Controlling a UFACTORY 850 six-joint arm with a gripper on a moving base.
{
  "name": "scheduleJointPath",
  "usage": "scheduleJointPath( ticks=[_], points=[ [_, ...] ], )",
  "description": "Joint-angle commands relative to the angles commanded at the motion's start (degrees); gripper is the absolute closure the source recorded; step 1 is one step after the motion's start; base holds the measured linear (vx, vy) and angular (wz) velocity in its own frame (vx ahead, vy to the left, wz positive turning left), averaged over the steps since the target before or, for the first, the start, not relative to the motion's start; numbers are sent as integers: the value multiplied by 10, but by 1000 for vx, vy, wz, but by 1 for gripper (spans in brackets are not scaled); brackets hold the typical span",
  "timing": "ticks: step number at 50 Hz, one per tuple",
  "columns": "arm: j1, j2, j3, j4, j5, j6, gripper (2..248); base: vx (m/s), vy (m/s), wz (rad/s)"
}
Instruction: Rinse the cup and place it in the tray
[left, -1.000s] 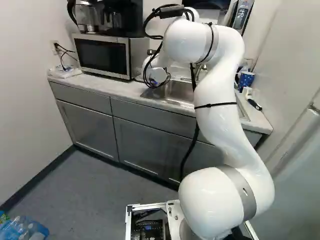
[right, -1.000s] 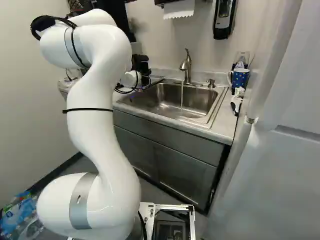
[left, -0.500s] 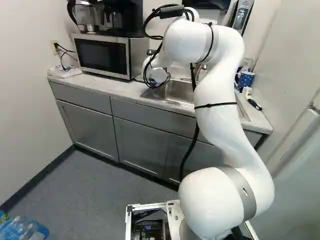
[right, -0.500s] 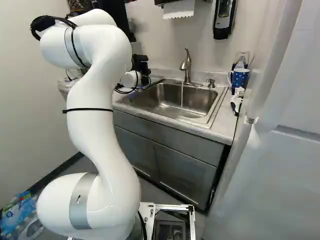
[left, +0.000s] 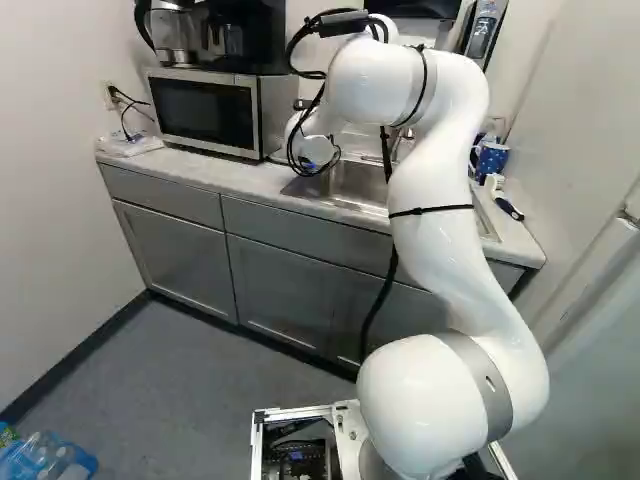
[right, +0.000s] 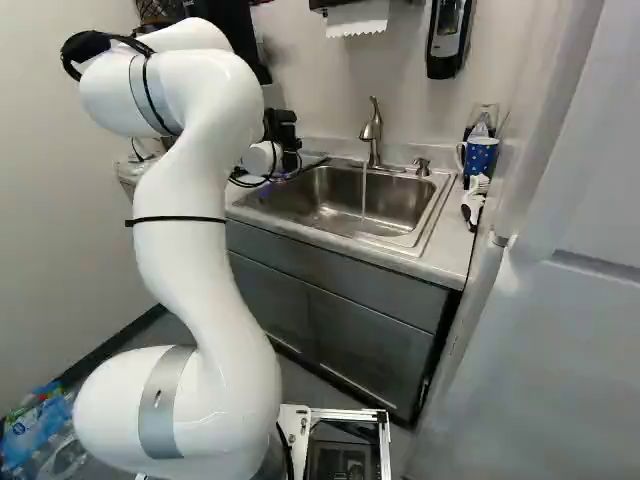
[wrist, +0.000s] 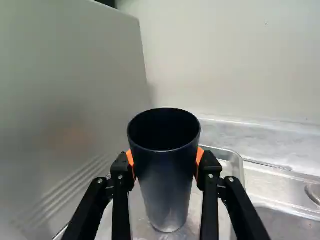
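Note:
In the right base view my gripper (right: 283, 128) is partly visible beyond the arm, at the left side of the sink; its fingertips are hidden there. The wrist view has the gripper (wrist: 165, 165) closed around a dark cup (wrist: 167, 175), with orange pads pressing on two opposite sides. The cup stands upright, open end up. Below and around its base lies a shiny metal tray (wrist: 236, 162); whether the base touches the tray I cannot tell.
Water runs from the faucet (right: 373, 135) into the sink (right: 395, 205). A microwave (left: 208, 110) stands beside the arm's wrist, its side wall close to the cup. A blue dotted mug (right: 480, 155) and a brush (right: 472, 207) are right of the sink.

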Motion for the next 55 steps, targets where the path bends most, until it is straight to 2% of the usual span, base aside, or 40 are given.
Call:
scheduleJointPath(
  ticks=[55],
  points=[
    [0, 0, 0, 0, 0, 0, 125, 0, 0, 0]
  ],
)
